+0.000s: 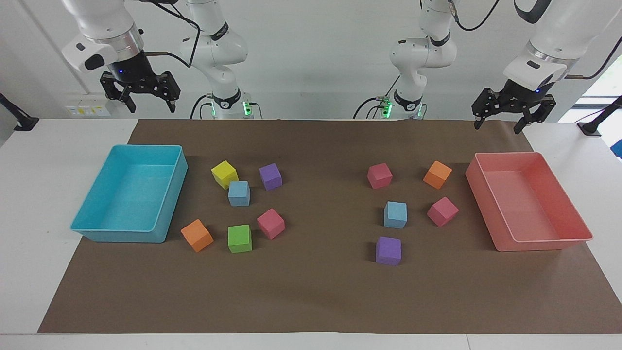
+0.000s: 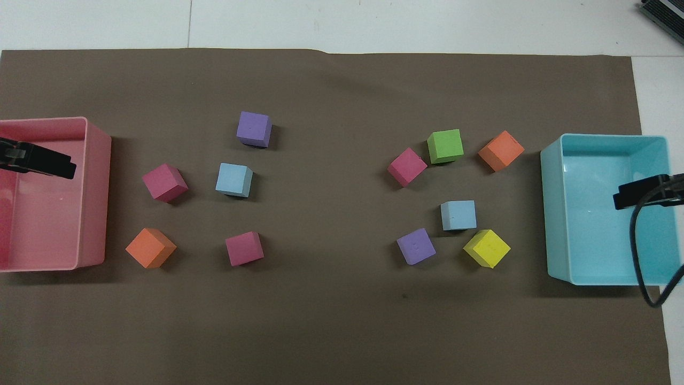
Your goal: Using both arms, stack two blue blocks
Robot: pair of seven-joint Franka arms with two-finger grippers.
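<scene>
Facing view: both arms raised, jaws open.

A white table point(image 1: 29, 194) carries a large sheet of brown paper point(image 1: 320, 296). On the paper stand a turquoise plastic tray point(image 1: 171, 204) at the right arm's end, a pink plastic tray point(image 1: 491, 214) at the left arm's end, and small foam cubes between them, among these two light blue blocks point(image 1: 239, 193) point(image 1: 395, 215).
</scene>
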